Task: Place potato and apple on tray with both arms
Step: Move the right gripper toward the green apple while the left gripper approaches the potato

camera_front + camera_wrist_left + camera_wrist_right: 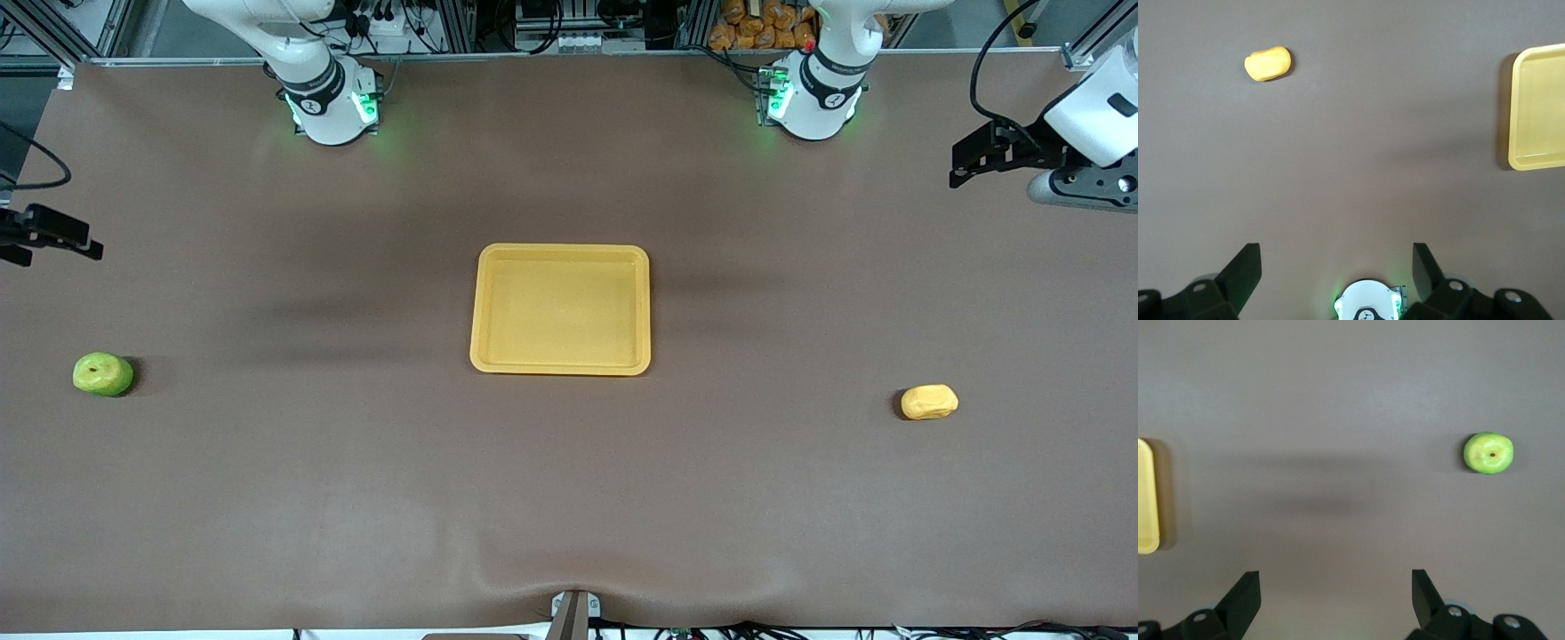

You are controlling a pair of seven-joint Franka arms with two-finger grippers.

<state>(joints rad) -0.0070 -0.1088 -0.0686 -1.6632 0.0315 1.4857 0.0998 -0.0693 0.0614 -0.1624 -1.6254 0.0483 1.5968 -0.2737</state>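
Observation:
The yellow tray lies empty at the table's middle; it also shows in the left wrist view and the right wrist view. The green apple sits on the table toward the right arm's end. The yellow potato lies toward the left arm's end. My left gripper is open and empty, held high over bare table at its end. My right gripper is open and empty, high over bare table at its own end.
The brown mat covers the whole table, with a metal bracket at its front edge. The two arm bases stand at the back edge, lit green. Cables and frame rails run along the back.

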